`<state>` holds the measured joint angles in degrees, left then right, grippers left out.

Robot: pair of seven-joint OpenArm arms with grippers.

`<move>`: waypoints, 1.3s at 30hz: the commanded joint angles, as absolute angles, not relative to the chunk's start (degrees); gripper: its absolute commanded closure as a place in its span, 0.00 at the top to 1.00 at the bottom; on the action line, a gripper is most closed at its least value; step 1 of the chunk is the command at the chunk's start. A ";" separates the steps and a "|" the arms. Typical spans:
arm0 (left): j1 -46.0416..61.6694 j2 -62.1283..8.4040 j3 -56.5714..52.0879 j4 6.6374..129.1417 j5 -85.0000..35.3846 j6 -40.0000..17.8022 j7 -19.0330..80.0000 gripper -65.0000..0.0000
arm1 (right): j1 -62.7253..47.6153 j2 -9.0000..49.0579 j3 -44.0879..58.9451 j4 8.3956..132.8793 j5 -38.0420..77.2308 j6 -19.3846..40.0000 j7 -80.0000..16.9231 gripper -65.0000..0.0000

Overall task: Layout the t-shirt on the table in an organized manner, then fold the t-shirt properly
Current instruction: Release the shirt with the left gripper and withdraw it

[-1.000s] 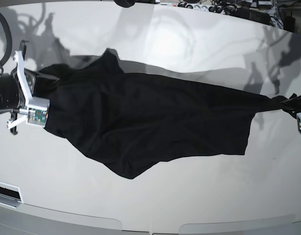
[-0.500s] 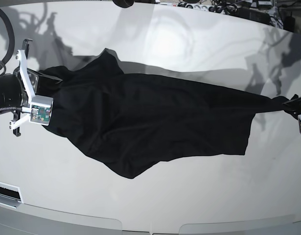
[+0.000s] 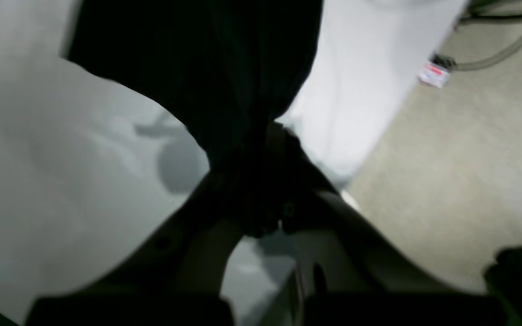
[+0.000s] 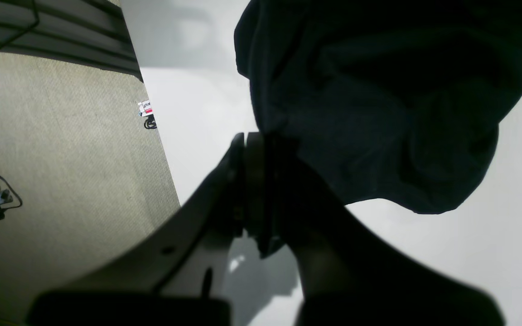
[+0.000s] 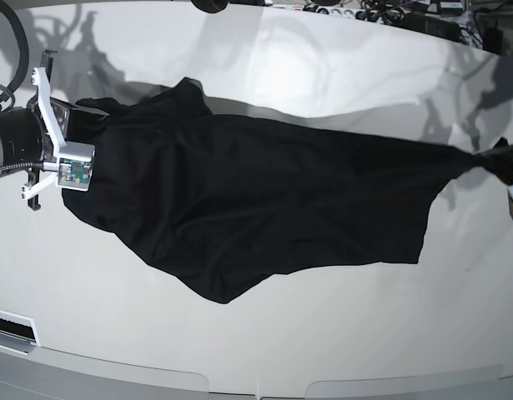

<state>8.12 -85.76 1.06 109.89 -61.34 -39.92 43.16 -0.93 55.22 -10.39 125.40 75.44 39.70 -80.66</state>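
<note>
Sideways, the t-shirt point(image 5: 264, 200) spans the table point(image 5: 323, 333), both ends pinched

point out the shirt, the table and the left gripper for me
shirt point(image 5: 264, 200), base view, middle of the black cloth
table point(image 5: 264, 342), base view, bare white top near the front edge
left gripper point(image 3: 261, 181), left wrist view, where the closed jaws pinch the bunched cloth
</note>
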 commanded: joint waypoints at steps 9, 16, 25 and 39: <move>4.60 -88.71 0.08 110.13 -61.58 -39.57 42.30 0.64 | 3.38 59.20 -9.69 128.86 76.01 40.00 -80.00 0.63; -1.34 -88.03 0.08 110.13 -61.30 -34.89 42.52 0.64 | 3.66 59.20 -9.69 128.88 76.01 40.00 -80.00 0.63; -9.26 -78.02 0.08 100.97 -51.83 -18.94 40.29 0.64 | 9.87 59.20 -9.30 128.86 75.99 40.00 -80.00 0.63; -19.94 -56.25 0.05 59.18 -57.49 -25.45 37.98 0.64 | 14.13 57.43 -8.54 125.64 75.99 38.94 -79.55 0.63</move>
